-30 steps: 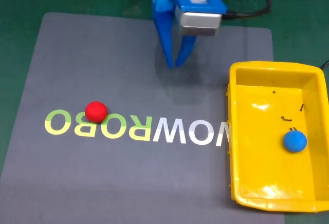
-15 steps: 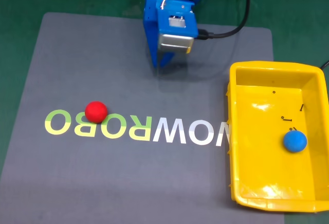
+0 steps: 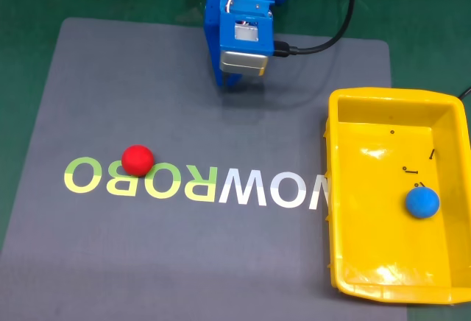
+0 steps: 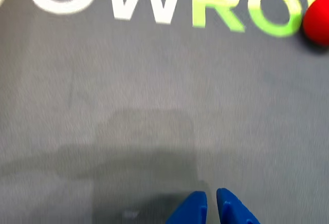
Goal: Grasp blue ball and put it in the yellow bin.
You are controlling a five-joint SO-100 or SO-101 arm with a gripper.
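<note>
The blue ball (image 3: 422, 202) lies inside the yellow bin (image 3: 384, 97), near its right wall, beside a few small dark screws. The bin stands at the right of the grey mat. My blue gripper (image 3: 234, 79) is folded back at the top edge of the mat, far from the bin and left of it. In the wrist view the gripper (image 4: 212, 207) enters from the bottom edge, with its two blue tips almost touching and nothing between them. It hangs just above bare mat.
A red ball (image 3: 137, 160) rests on the green letters at the mat's left and shows at the top right corner of the wrist view (image 4: 318, 18). A black cable (image 3: 335, 34) runs from the arm to the right. Green table surrounds the mat (image 3: 184, 255).
The arm has pulled back toward the top edge of the mat and turned left, and the fingers have closed together. Both balls stayed where they were.
</note>
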